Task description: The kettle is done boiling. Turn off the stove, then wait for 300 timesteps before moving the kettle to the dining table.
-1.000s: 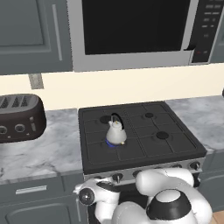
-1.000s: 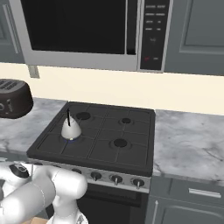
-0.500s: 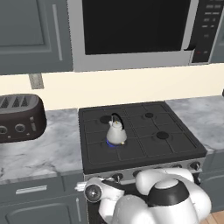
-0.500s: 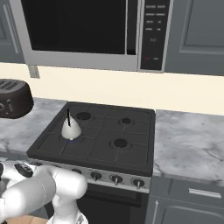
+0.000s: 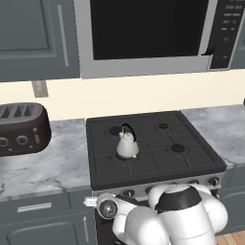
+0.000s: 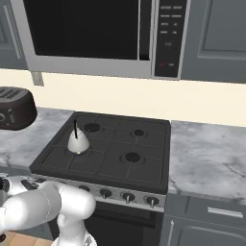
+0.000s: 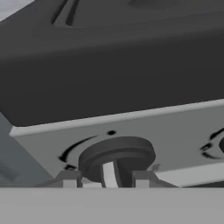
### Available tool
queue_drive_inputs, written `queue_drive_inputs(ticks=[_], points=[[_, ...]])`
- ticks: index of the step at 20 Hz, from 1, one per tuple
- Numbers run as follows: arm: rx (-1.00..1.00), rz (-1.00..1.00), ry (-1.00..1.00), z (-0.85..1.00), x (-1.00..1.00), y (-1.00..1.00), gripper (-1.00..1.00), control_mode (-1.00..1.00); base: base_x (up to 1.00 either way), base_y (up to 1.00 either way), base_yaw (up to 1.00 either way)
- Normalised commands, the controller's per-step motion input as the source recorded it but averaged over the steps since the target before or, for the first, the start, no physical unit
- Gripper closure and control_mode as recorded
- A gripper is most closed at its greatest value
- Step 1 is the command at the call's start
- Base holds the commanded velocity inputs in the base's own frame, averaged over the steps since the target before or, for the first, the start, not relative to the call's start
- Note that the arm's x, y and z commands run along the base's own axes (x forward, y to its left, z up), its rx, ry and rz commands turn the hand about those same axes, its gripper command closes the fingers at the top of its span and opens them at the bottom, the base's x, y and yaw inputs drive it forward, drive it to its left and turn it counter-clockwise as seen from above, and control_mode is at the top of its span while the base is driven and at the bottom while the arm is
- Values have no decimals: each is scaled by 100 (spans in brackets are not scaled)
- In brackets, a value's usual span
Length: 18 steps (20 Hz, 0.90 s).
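- Stove (image 5: 158, 148): black gas cooktop set into a grey-veined marble desk (image 5: 57, 165); steel front strip with round knobs.
- Kettle (image 5: 127, 145): white, upright on the front-left burner.
- Toaster (image 5: 21, 128): dark, on the desk left of the stove.
- Microwave (image 5: 148, 33): above the stove, between grey cabinets.
- End effector (image 7: 107, 179): fingertips either side of a dark knob (image 7: 116, 155) on the front strip; whether they clamp it cannot be told.

Claw (image 7: 105, 178) low, fingers partly apart
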Motion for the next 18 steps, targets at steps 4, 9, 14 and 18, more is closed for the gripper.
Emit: queue_drive_inputs(ticks=[4,9,14,18], points=[[15,-7,1,-16,0,-21,100,-100,0,0,0],[15,-7,4,-12,-1,-15,100,-100,0,0,0],[12,-7,6,-19,-3,-15,-100,-100,0,0,0],[1,0,5,-18,-7,-1,-100,-100,0,0,0]])
